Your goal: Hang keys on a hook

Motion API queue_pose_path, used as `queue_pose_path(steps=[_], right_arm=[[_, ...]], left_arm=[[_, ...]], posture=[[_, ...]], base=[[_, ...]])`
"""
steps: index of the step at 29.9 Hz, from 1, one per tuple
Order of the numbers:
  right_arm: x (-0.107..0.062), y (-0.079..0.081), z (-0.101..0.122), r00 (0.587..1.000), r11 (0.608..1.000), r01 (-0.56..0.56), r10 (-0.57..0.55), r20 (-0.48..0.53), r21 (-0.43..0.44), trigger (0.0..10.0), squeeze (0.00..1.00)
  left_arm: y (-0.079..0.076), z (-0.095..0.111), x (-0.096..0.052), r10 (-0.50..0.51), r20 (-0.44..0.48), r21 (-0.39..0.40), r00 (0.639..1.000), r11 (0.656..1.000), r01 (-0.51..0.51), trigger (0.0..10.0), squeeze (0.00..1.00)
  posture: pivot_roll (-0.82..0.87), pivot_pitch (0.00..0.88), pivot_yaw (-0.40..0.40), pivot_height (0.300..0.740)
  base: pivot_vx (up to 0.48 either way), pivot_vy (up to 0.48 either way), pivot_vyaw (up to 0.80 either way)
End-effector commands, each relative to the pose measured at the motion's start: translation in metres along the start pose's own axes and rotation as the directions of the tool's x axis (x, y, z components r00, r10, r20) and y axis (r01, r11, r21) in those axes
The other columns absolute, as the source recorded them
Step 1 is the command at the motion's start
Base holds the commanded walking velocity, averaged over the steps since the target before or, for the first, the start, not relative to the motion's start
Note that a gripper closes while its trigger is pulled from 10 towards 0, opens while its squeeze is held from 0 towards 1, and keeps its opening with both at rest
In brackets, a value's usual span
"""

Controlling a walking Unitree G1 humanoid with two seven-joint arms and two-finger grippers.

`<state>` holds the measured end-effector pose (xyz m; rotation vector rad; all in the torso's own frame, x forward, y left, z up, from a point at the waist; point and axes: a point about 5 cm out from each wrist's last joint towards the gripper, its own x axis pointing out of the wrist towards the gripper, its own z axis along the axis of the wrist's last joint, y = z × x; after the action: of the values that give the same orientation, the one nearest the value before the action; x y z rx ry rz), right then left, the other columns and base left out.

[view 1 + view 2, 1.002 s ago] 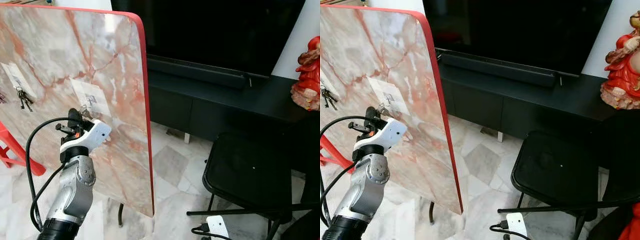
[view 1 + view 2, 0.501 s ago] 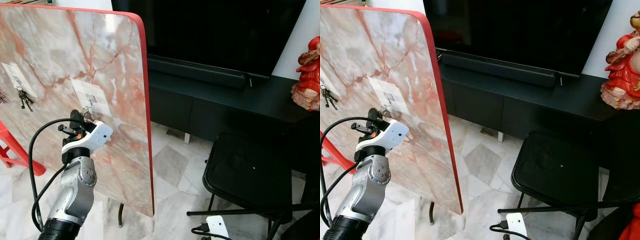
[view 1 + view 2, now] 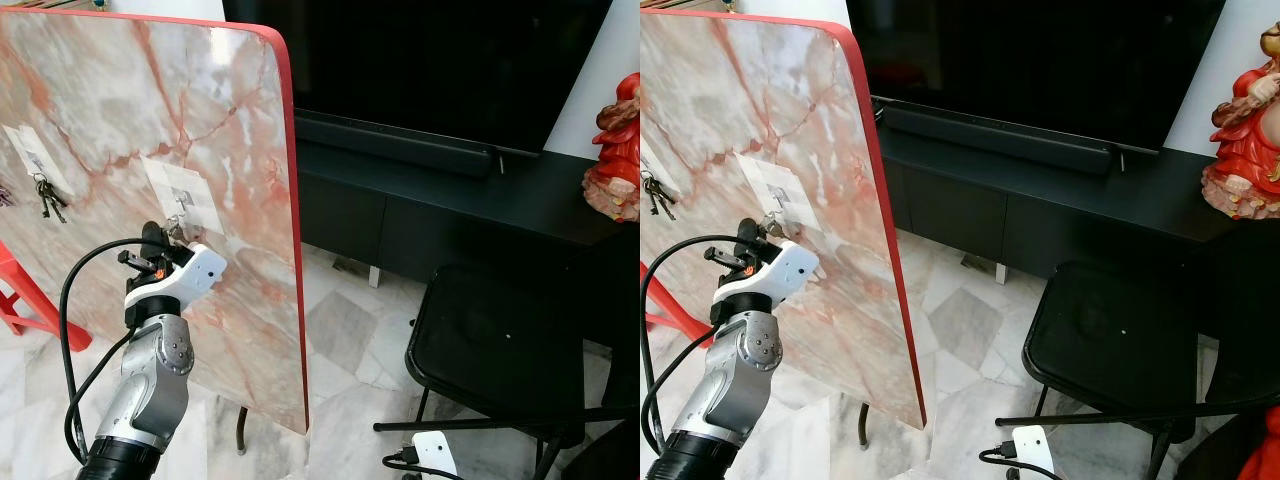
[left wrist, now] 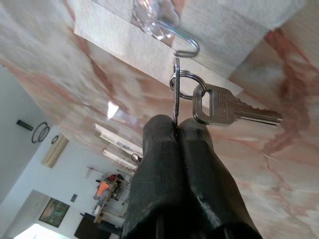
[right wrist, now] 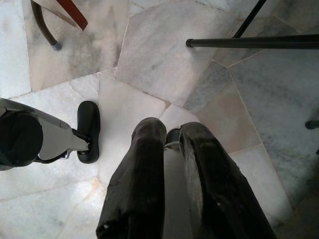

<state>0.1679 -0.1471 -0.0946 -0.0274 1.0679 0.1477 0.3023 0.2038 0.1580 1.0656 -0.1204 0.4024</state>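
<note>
My left gripper [image 4: 176, 125] is shut on a flat metal key, holding it edge-on against the upright marble board [image 3: 230, 120]. A key ring and a second silver key [image 4: 227, 108] dangle from the held key. The ring's top sits just under the tip of a small metal hook [image 4: 185, 48] mounted on a clear plate taped to the board. From the head, the left gripper [image 3: 160, 240] is right below that hook [image 3: 181, 205]. My right gripper [image 5: 172, 132] hangs idle over the floor, its fingers a narrow gap apart with nothing between them.
Another bunch of keys [image 3: 45, 198] hangs on a hook further left on the board. A black folding chair [image 3: 495, 350] stands to the right. Behind it are a black TV bench [image 3: 440, 200], a television and a red figurine [image 3: 618, 150]. The floor is pale marble tile.
My left gripper has edged slightly right and closer to the hook, still holding the keys. The right arm has not moved.
</note>
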Motion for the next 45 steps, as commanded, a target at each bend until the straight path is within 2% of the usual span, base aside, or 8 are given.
queue_pose_path(steps=[1, 9, 31, 45], right_arm=[[0.0002, 0.0010, 0.0016, 1.000, 1.000, -0.003, 0.003, 0.010, 0.014, 10.0, 0.00], [0.0003, 0.0013, 0.0020, 1.000, 1.000, -0.004, 0.004, 0.011, 0.014, 10.0, 0.00], [0.0003, 0.0020, 0.0020, 1.000, 1.000, -0.006, 0.006, 0.012, 0.016, 10.0, 0.00], [0.0003, 0.0022, 0.0018, 1.000, 1.000, -0.008, 0.008, 0.012, 0.018, 10.0, 0.00]], left_arm=[[0.0062, 0.0028, -0.0008, 0.033, 0.027, 0.021, 0.999, 0.999, -0.033, 10.0, 0.00], [0.0090, 0.0055, 0.0011, 0.051, 0.036, 0.020, 0.998, 0.998, -0.052, 10.0, 0.00], [0.0008, 0.0058, 0.0019, -0.002, 0.034, 0.060, 0.999, 0.998, 0.000, 10.0, 0.00], [0.0012, 0.0017, 0.0011, -0.001, 0.014, 0.093, 1.000, 0.996, 0.000, 10.0, 0.00]], posture=[[-0.04, 0.000, 0.018, 0.716], [-0.04, 0.000, 0.019, 0.716], [-0.04, 0.000, 0.019, 0.716], [-0.04, 0.000, 0.019, 0.716]], base=[[0.000, 0.000, 0.00], [0.000, 0.000, 0.00], [0.000, 0.000, 0.00], [0.000, 0.000, 0.00]])
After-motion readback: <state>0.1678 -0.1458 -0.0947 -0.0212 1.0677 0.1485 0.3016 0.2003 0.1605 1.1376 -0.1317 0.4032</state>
